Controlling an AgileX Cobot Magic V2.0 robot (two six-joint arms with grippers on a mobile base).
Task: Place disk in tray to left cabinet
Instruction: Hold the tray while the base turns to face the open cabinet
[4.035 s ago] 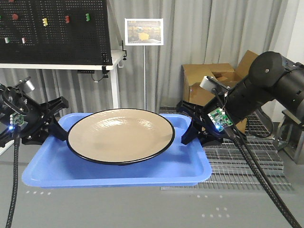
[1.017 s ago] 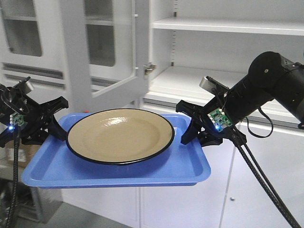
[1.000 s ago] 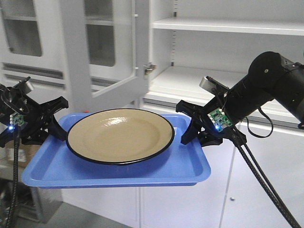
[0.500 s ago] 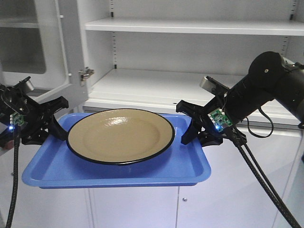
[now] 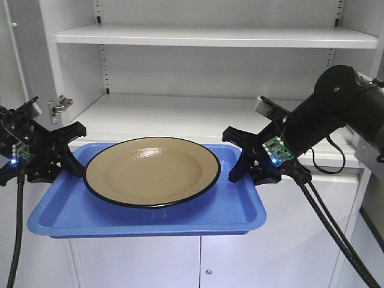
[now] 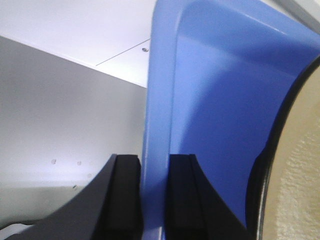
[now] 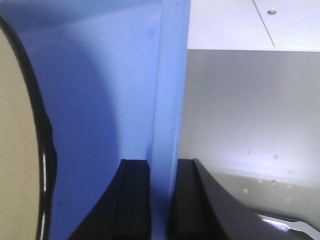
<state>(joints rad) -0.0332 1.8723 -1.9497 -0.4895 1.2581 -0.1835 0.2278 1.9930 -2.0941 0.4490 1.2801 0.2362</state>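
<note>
On the left, the left gripper (image 5: 72, 151) bites the short left edge of the blue tray (image 5: 150, 217). In the left wrist view its two black fingers (image 6: 125, 195) squeeze the tray's rim, one on each side, with no gap.

The tray is up in the air and lies flat between the two arms. The disk (image 5: 151, 171) sits in the middle of the tray, right side up. Its black rim is near each gripper but touches only the left one.

On the right, the right gripper (image 5: 235, 155) is clamped on the tray's right edge the same way.

Behind it all stands the left cabinet (image 5: 216, 37). The tray hangs in front of the lower shelf (image 5: 180, 114) and above the lower doors (image 5: 138, 264).
</note>
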